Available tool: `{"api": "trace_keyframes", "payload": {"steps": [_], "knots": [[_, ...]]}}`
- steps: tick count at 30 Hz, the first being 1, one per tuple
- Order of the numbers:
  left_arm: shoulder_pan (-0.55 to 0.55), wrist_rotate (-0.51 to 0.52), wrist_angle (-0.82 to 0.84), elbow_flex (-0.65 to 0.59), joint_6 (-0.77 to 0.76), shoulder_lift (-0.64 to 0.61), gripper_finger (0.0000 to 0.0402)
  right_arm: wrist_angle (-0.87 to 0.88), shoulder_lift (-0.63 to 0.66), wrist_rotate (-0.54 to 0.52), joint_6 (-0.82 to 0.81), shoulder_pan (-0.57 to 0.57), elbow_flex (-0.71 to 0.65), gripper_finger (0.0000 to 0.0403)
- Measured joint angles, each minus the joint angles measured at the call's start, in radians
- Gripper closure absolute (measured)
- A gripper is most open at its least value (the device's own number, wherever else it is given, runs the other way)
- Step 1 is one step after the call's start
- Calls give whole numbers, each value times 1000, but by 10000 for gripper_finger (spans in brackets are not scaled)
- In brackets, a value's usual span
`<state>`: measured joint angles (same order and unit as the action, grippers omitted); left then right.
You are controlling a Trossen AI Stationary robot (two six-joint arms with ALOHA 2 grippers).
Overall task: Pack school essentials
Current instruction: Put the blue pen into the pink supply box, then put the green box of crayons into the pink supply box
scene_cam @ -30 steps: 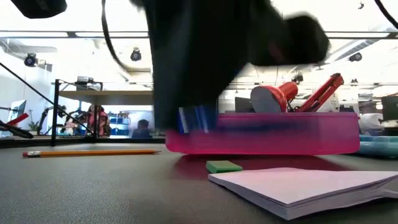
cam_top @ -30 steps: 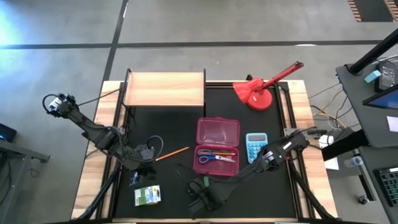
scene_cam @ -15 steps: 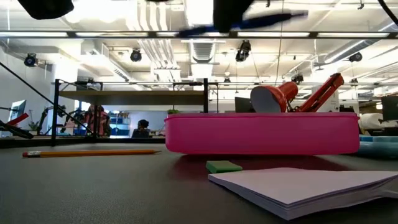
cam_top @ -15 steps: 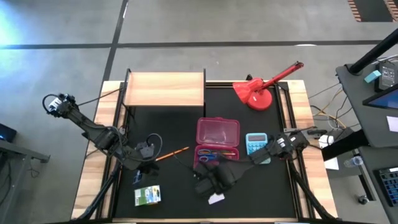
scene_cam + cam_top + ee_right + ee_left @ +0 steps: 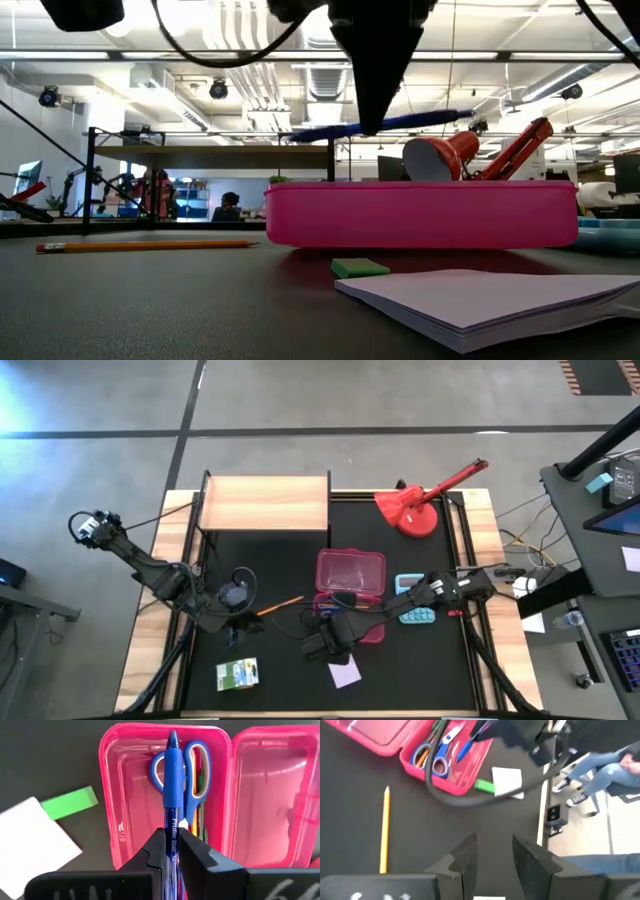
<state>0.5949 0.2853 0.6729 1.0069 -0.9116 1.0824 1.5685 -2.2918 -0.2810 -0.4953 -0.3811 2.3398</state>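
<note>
Three things look packed so far: the blue-handled scissors point(image 5: 182, 775), an orange-yellow pencil and what seems to be a green pen point(image 5: 199, 795) already lie in the open pink pencil case point(image 5: 350, 596). The right tool point(image 5: 171, 845) hangs right over that case with its fingers pinched on a blue pen point(image 5: 173, 780), so that one's basically next to go in. Still out on the surface: the orange pencil point(image 5: 277, 606) left of the case, the small green eraser point(image 5: 69, 802) and the lilac sticky-note pad point(image 5: 346, 673) just in front of it, and the little green-and-white box point(image 5: 236, 674) near the front left. The left tool point(image 5: 492, 851) waits above the surface near the pencil, fingers apart and holding nothing. Compared with a second ago, the right arm has swung from down by the sticky notes up over the case, carrying the pen along; the left arm has shifted a little too.
</note>
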Motion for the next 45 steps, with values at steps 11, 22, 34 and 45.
{"api": "trace_keyframes", "payload": {"steps": [11, 22, 34, 45], "knots": [[0, 19, -94, 0, -1, 0, 299, -91, -9, 49, 100, 12, -156, 374], [0, 43, -93, 0, -25, 0, 299, -257, 48, 69, 102, 27, -371, 374], [0, 48, -93, 0, -26, 0, 299, -458, 177, 79, -35, 35, -598, 342], [0, 87, -97, 0, -27, 0, 299, -470, 269, 71, -108, 38, -670, 255]]}}
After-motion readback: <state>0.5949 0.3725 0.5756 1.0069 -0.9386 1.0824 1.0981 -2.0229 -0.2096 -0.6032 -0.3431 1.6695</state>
